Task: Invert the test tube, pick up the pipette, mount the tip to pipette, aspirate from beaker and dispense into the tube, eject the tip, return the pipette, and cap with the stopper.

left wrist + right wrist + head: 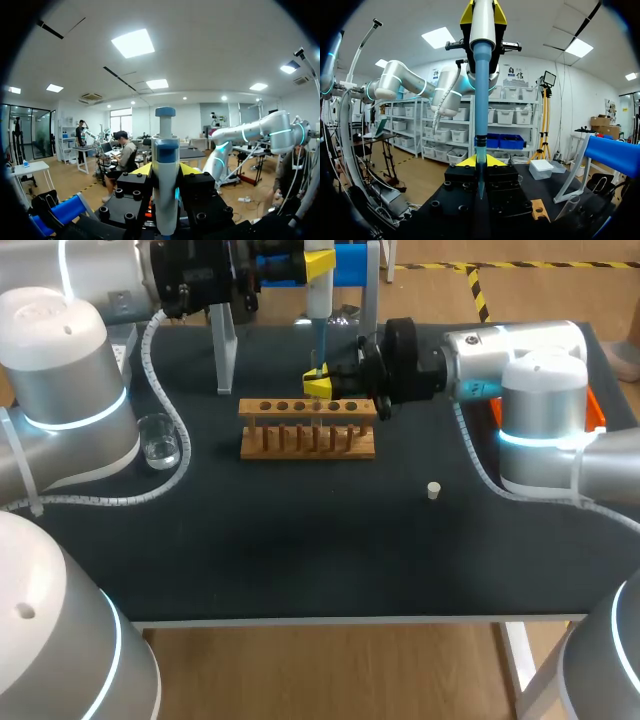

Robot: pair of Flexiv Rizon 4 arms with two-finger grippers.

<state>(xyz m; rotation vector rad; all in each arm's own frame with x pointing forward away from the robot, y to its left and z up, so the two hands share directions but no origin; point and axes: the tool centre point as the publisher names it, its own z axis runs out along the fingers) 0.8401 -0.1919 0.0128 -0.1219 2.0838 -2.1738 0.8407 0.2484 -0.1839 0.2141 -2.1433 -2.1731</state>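
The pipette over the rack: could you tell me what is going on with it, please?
The left pincer holds the pipette upright above the wooden rack. The right pincer is closed on the pipette tip at its lower end, so mounting the tip seems to be under way. The beaker and stopper stand untouched on the table.

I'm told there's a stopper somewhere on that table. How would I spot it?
Find the wooden rack in the middle of the black table. Nearer the front edge and to the rack's right, a small stopper sits alone. It is white and tiny, unlike the clear glass beaker on the rack's other side.
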